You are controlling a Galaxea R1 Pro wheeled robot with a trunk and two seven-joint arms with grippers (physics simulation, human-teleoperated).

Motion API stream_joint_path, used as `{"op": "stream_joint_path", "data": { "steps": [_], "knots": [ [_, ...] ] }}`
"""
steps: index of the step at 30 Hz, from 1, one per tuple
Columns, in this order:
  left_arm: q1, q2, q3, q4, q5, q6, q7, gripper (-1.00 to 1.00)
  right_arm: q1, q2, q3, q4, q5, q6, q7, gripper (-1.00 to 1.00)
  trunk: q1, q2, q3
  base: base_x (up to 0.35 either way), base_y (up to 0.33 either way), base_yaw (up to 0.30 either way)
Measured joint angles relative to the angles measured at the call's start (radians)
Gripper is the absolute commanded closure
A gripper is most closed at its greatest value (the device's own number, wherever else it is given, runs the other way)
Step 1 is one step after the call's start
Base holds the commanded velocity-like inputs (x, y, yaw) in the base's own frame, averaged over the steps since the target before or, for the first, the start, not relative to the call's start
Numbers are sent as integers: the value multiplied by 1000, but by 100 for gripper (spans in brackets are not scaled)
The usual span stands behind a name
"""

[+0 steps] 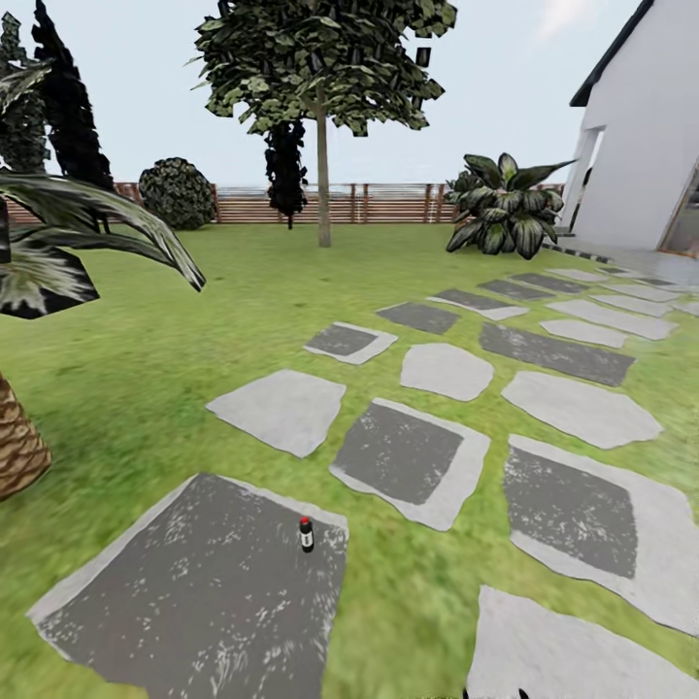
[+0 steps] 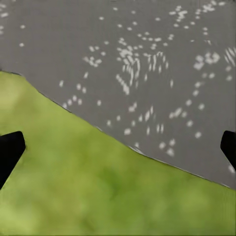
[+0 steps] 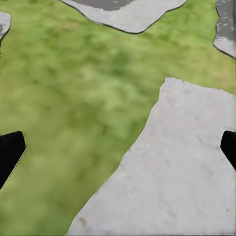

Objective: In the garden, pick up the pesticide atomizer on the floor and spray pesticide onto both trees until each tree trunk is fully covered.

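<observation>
The atomizer (image 1: 307,534) stands upright on the dark slab (image 1: 194,592), just ahead. Both sets of fingers are spread wide, empty: left gripper (image 2: 118,150) over slab edge, right gripper (image 3: 118,150) over grass. It's small and narrow, so a clumsy reach could topple it.

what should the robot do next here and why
Probably roll forward and a little left toward the pesticide atomizer, then lower an arm. The small dark bottle with a red band stands upright on the big dark stone slab, ahead of the robot. Both wrist views show open fingertips over grass and paving, holding nothing, so the pickup looks not yet begun.
</observation>
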Motion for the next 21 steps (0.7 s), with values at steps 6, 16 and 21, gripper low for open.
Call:
{"op": "stream_joint_path", "data": {
  "steps": [6, 16, 21],
  "knots": [
    [0, 0, 0, 0, 0, 0, 0, -100, 0, 0, 1, 1, 1, 0, 0, -100, 0, 0, 2, 0, 307, -52],
    [0, 0, 0, 0, 0, 0, 0, -100, 0, -1, -1, 0, 0, 0, 0, -100, 0, 0, 2, -22, 294, -25],
    [0, 0, 0, 0, 0, 0, 0, -100, 0, -1, -1, 0, 0, 0, 0, -100, 0, 0, 6, -2, 228, -160]
  ]
}}
